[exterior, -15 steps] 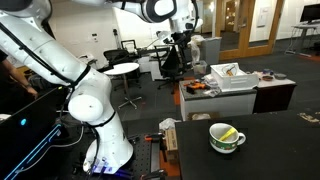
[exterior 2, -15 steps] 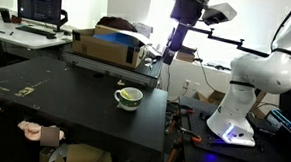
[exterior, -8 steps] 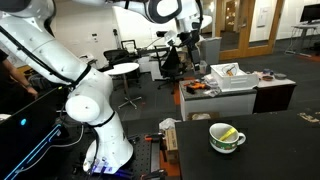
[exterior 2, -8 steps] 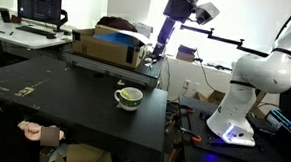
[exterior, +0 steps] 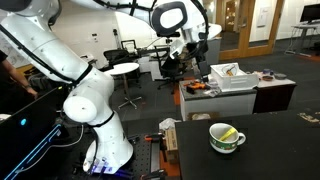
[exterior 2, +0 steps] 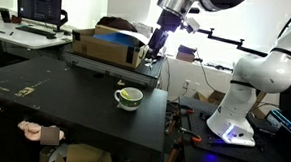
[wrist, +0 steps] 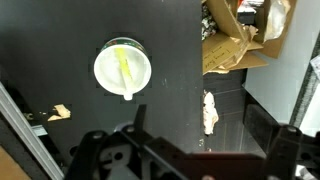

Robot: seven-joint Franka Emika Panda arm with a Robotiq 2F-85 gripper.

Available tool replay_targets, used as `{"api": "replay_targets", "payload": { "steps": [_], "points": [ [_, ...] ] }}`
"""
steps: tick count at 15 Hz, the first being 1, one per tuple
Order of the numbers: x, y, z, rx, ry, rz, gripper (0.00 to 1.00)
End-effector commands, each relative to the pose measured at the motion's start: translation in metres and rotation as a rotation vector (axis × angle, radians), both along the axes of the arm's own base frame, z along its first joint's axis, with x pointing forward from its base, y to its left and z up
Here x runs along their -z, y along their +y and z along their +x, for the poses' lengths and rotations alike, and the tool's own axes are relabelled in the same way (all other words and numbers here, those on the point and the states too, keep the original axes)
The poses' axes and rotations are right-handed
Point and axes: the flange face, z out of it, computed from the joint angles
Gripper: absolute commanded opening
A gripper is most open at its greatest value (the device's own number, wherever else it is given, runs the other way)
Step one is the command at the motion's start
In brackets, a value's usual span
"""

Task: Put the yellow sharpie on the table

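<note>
Slim yellow sharpie [wrist: 122, 67] diag. in mug [wrist: 99, 71]

hand [exterior 2: 151, 53] — farther over the table [exterior 2: 64, 99]

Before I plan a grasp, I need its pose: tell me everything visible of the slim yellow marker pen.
The slim bright yellow marker pen lies slanted inside the white and green mug, resting on its inner wall, one end up near the rim. It looks like smooth plastic; cap and print are too small to tell. The mug stands upright on the dark table top. Only the mug touches the pen.
</note>
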Motion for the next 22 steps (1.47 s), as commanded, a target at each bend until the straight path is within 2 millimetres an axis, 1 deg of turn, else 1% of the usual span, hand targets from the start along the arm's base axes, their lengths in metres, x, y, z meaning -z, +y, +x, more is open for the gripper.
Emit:
{"api": "replay_targets", "payload": {
  "steps": [1,3,6,13,17,19,20,22],
  "points": [
    [0.017,-0.02,0.004,0.018,0.016,-0.069,1.0],
    [0.026,-0.03,0.006,0.006,0.043,-0.109,1.0],
    [0.039,-0.039,0.013,-0.04,0.07,-0.144,1.0],
    [0.077,-0.053,0.039,-0.105,0.063,-0.13,1.0],
    [0.099,-0.055,0.054,-0.111,0.078,-0.109,1.0],
    [0.108,-0.052,0.056,-0.103,0.107,-0.109,1.0],
    [0.104,-0.055,0.047,-0.096,0.101,-0.12,1.0],
    [0.11,-0.054,0.048,-0.098,0.114,-0.12,1.0]
  ]
}}
